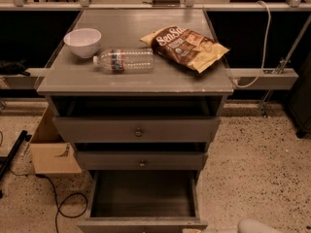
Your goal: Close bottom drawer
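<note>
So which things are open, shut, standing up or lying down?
bottom drawer: pulled far out
middle drawer: slightly out
top drawer: slightly out
water bottle: lying on its side
bowl: upright
snack bag: lying flat
gripper: not in view; pale robot part at bottom right

A pale, rounded part of the robot's arm (257,226) is poking into the camera view at the bottom edge, right of centre, cut off by the frame. The end effector is sitting low at this same corner, and whether the bulge belongs to it cannot be told.
</note>
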Robot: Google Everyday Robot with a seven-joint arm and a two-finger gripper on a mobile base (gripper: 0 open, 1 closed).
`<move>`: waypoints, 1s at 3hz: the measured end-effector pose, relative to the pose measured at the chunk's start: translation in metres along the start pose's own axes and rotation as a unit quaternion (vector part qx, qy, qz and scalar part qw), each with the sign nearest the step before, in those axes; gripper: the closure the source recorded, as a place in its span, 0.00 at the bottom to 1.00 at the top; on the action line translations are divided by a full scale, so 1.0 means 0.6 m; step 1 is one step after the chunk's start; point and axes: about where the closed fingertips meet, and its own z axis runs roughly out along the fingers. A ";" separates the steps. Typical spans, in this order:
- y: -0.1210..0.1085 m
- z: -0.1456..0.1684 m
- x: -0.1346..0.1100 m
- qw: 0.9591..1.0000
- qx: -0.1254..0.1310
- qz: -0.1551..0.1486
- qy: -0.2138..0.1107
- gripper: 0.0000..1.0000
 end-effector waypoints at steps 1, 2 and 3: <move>0.005 0.002 0.019 0.999 -0.030 -0.029 0.006 0.00; 0.005 0.002 0.021 0.999 -0.033 -0.032 0.006 0.00; 0.007 0.003 0.021 0.999 -0.034 -0.040 0.000 0.00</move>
